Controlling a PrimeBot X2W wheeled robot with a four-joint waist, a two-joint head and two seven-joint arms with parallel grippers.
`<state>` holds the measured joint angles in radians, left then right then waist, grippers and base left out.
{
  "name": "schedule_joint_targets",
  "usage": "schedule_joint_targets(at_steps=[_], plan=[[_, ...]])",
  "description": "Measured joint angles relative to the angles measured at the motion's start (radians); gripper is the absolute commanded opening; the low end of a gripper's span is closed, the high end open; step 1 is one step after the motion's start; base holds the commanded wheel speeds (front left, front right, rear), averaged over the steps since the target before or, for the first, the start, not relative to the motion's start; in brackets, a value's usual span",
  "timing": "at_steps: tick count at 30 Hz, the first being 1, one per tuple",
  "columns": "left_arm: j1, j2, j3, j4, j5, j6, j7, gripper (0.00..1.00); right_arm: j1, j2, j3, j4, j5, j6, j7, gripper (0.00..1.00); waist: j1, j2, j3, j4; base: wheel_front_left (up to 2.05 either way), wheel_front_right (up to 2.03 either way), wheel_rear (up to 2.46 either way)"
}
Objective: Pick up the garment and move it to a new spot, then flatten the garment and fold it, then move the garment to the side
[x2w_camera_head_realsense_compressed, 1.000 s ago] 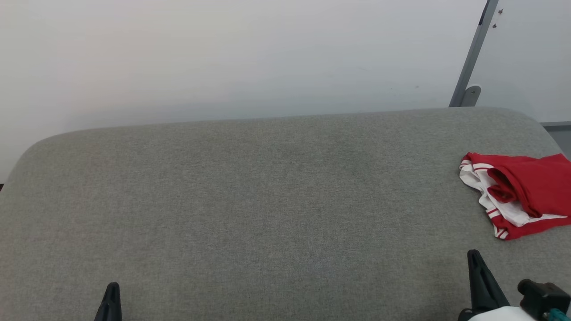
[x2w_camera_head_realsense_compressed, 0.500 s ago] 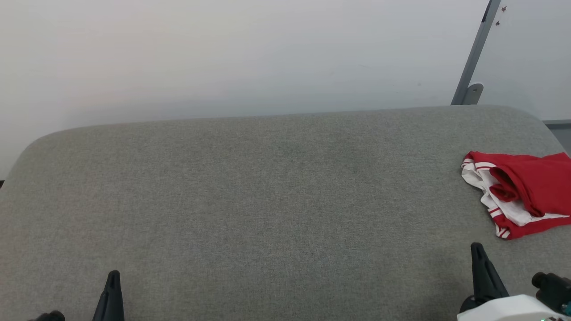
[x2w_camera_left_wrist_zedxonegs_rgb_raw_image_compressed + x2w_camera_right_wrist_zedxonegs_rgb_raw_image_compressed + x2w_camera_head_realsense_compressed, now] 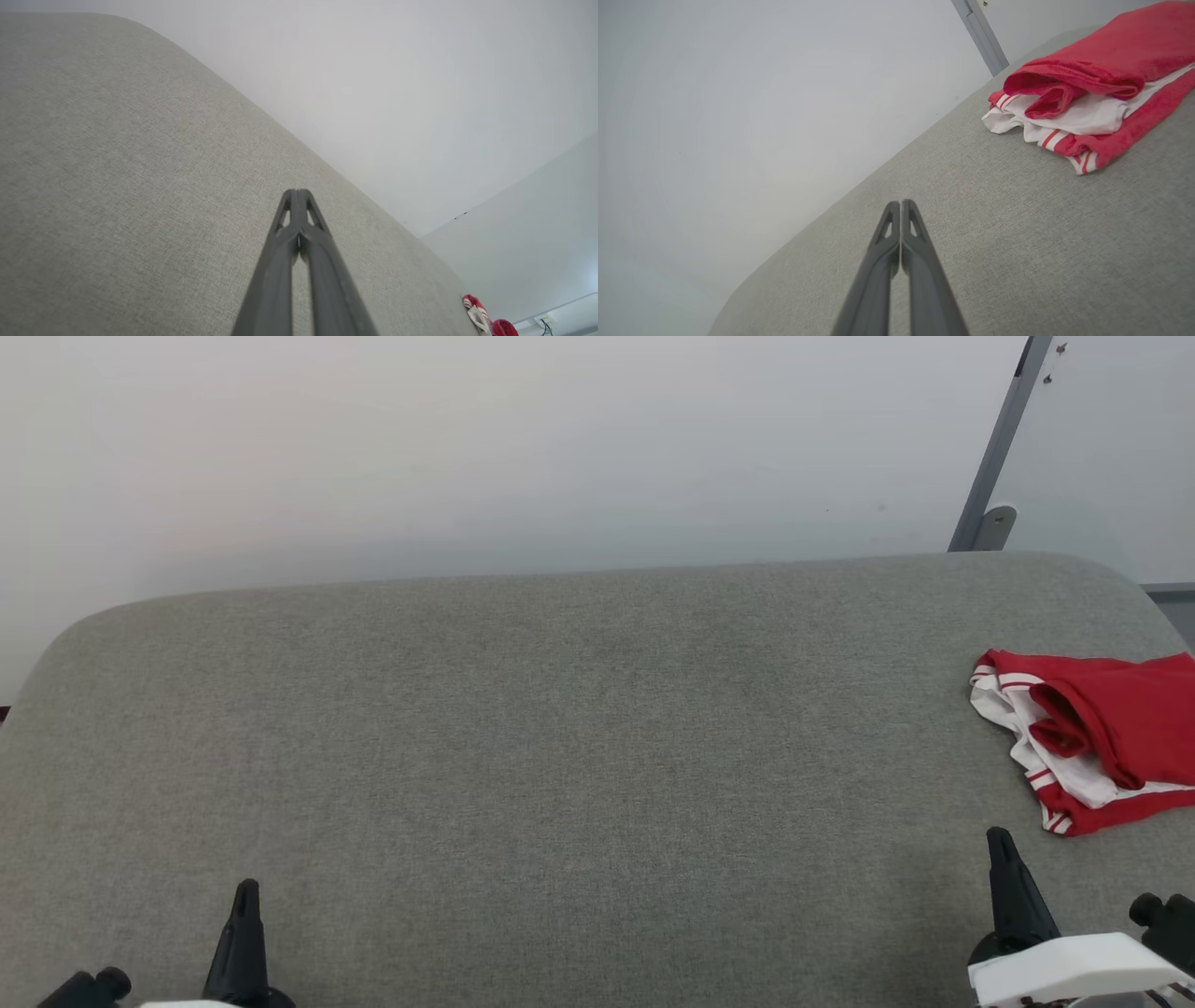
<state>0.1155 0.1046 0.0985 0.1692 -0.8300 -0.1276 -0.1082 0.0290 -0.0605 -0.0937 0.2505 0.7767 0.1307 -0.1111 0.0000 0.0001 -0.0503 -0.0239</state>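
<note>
Plainly, left claw (image 3: pixel 246 889) and right claw (image 3: pixel 999 837) are both pinched together, holding nothing; the garment (image 3: pixel 1106 723) lies apart.

Support: padded surface (image 3: pixel 560 728), grey woven fabric, rounded far corners.
Load: the garment (image 3: pixel 1116 723), one piece, red with white layers and red-and-white striped trim.
Condition: folded into a loose stack, lying flat.
Position: far right side, near the edge.

No lettering, number, brand or sign could be read anywhere. The garment (image 3: pixel 1101 60), ahead and to the right of the right gripper's (image 3: pixel 901 202) closed jaws, bore only plain stripes.
</note>
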Motion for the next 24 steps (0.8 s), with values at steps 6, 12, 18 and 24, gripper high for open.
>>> schedule_joint_targets(at_steps=[6, 12, 18, 24], plan=[[-0.020, -0.004, 0.001, 0.007, -0.072, 0.000, 0.021, 0.00, -0.016, 0.001, -0.002, 0.000, 0.077, 0.000, 0.023, 0.00, 0.0000, 0.0000, 0.003, 0.002, 0.00, 0.00, 0.00], [-0.038, -0.009, 0.002, 0.014, -0.145, 0.000, 0.040, 0.00, -0.023, 0.001, -0.004, -0.001, 0.151, 0.000, 0.042, 0.00, 0.0000, 0.0000, 0.007, 0.003, 0.00, 0.00, 0.00], [-0.056, -0.013, 0.003, 0.020, -0.210, 0.000, 0.058, 0.00, -0.039, 0.002, -0.005, -0.001, 0.221, 0.000, 0.060, 0.00, 0.0000, 0.0000, 0.010, 0.005, 0.00, 0.00, 0.00], [-0.075, -0.017, 0.005, 0.026, -0.271, 0.000, 0.076, 0.00, -0.044, 0.003, -0.007, -0.001, 0.286, 0.000, 0.077, 0.00, 0.0000, 0.0000, 0.014, 0.006, 0.00, 0.00, 0.00]])
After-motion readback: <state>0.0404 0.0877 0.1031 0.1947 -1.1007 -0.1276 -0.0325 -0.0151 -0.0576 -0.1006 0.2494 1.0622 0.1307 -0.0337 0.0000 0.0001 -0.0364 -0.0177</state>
